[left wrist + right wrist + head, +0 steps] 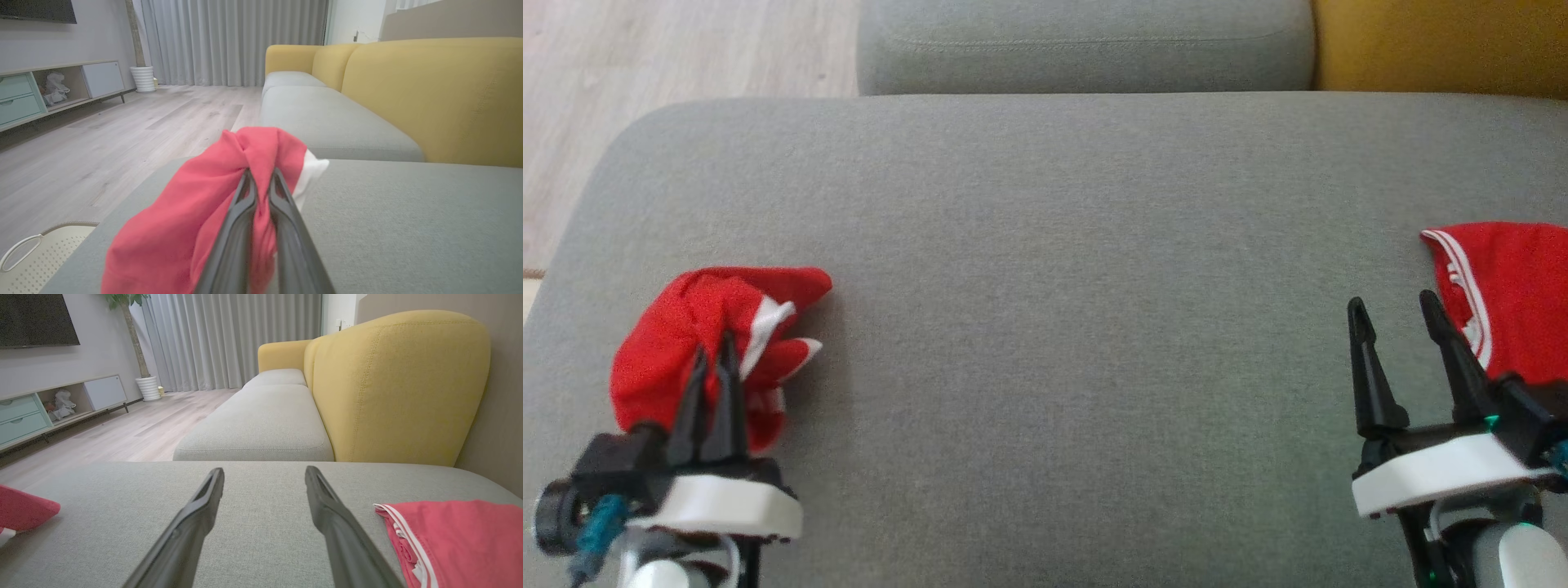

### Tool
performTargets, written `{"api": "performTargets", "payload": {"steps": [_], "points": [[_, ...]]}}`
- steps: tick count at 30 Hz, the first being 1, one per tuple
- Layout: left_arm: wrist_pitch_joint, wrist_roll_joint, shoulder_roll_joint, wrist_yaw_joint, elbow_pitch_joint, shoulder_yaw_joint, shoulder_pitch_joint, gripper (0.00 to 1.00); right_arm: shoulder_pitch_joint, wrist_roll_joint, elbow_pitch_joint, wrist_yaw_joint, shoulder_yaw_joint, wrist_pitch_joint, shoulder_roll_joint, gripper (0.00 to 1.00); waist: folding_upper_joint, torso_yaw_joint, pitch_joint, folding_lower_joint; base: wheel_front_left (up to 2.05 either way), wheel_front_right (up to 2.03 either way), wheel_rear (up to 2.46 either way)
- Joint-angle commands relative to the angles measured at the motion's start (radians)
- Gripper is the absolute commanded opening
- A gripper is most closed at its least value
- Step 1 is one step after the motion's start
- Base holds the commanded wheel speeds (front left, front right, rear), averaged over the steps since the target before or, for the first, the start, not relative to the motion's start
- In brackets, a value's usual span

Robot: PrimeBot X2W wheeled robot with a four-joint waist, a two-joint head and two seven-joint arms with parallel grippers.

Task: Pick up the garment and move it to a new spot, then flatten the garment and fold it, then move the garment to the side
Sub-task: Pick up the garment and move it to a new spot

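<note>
My left fingers clench the bunched red garment at the left end of the grey seat cushion; my right fingers stand spread, holding nothing, just beside a second red white-trimmed garment at the right.

The near seat cushion is grey woven fabric with rounded corners. A second grey seat cushion lies just beyond it. Yellow upholstered backrests run along the right side, against a taupe wall. Pale wood-look plank floor extends to the left. Grey full-length curtains cover the far end. A low media console with pale green drawers stands at the left wall, below a dark television. A white ribbed planter stands at the console's far end.
</note>
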Motion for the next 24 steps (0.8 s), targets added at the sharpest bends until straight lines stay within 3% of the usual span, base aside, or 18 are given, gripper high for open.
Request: {"api": "performTargets", "payload": {"steps": [1, 5, 12, 24], "points": [[0.009, 0.018, 0.018, 0.003, -0.056, 0.022, -0.040, 0.00, -0.018, 0.007, -0.036, 0.007, 0.023, -0.009, -0.004, 1.00, 0.0000, -0.019, -0.007, 0.0001, 0.00, 0.00, 0.00], [0.037, 0.031, 0.010, -0.019, -0.083, -0.034, -0.063, 0.00, -0.022, 0.016, -0.039, 0.007, 0.030, -0.008, -0.002, 1.00, 0.0000, -0.055, 0.000, 0.0001, 0.00, 0.00, 0.00], [0.043, 0.056, -0.044, -0.112, -0.020, -0.176, -0.216, 0.00, -0.051, 0.036, -0.038, 0.007, 0.057, -0.015, -0.001, 1.00, 0.0000, -0.159, 0.055, 0.0001, 0.00, 0.00, 0.00], [0.042, 0.125, -0.165, -0.241, 0.260, -0.388, -0.490, 0.00, -0.100, 0.093, 0.008, 0.007, 0.074, -0.076, -0.001, 1.00, 0.0000, -0.347, 0.188, 0.0001, 0.00, 0.00, 0.00]]}}
